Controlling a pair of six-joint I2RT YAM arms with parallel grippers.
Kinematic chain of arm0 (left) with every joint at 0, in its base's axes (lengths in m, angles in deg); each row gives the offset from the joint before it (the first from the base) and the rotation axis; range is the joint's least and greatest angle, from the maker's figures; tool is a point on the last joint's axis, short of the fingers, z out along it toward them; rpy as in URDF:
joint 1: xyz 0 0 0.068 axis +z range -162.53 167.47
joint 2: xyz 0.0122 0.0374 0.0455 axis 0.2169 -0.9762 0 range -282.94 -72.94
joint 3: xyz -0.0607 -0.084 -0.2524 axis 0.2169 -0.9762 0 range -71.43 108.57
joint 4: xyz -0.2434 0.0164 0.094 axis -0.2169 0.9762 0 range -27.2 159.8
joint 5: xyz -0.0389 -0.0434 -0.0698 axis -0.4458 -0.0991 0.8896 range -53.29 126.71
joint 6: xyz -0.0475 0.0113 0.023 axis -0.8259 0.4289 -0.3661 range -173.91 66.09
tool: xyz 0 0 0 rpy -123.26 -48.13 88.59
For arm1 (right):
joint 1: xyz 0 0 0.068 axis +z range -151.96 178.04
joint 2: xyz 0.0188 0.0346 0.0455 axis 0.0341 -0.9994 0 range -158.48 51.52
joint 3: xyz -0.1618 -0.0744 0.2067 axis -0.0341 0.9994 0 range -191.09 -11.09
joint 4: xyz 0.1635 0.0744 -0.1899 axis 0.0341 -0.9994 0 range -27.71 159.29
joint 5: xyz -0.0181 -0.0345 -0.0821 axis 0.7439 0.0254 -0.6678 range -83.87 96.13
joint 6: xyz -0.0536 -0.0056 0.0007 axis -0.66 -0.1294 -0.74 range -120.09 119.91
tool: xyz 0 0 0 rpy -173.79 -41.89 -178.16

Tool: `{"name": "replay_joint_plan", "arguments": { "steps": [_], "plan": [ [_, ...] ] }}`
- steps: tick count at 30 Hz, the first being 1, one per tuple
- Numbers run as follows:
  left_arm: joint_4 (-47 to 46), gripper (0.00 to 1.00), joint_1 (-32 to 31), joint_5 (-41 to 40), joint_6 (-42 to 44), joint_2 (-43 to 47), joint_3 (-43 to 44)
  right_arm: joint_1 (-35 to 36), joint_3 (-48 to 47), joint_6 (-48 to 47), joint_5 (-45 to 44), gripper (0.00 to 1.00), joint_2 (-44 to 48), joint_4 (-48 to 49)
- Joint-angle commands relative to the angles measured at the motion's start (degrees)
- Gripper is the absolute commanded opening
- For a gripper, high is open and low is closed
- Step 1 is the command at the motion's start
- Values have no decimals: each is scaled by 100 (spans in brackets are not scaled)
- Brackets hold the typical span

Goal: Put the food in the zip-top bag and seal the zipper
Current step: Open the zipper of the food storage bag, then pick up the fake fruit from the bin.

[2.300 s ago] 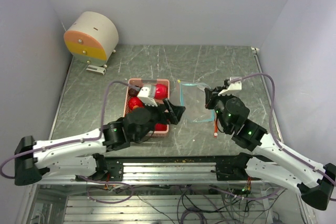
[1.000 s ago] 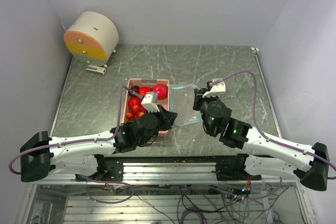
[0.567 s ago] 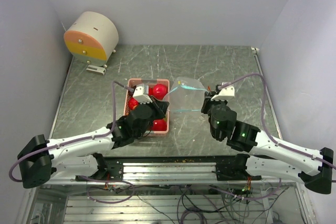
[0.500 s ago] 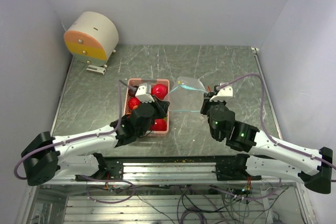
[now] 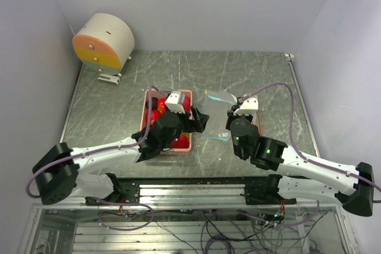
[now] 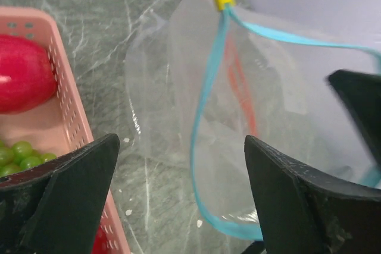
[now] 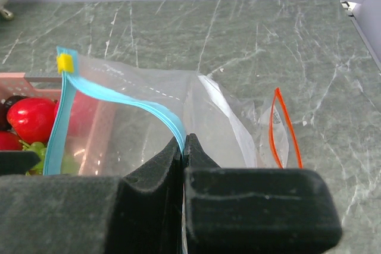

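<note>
Right gripper pinching bag, visible wrist-view only

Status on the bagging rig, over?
Left claw open, empty, facing zip-top bag mouth. Right claw shut on its blue rim, mouth gaping. Food in pink tray, none bagged. Nothing seen between.

This is a robotics lab test cell. Plain pale walls box in a green marbled tabletop on the left, far and right sides. Two white-and-black robot arms are bolted to a bare aluminium rail at the near edge, with loose cables tangled beneath it. A cream and orange drum-shaped device stands in the far left corner. The only food is glossy plastic toy food, lying in a pink perforated plastic tray.
</note>
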Motion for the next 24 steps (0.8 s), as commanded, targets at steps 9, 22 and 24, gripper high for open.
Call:
{"name": "replay_joint_plan", "arguments": {
  "steps": [9,22,24],
  "plan": [
    [2103,93,35,-1118,-335,2540,-492,39,-100,65,-247,0,-95,223],
    [5045,99,35,-2374,-3848,2496,-360,26,-81,203,1,0,-84,116],
    [5417,100,29,-2371,-4483,2149,-252,33,-99,212,-2,0,-79,57]
  ]
}}
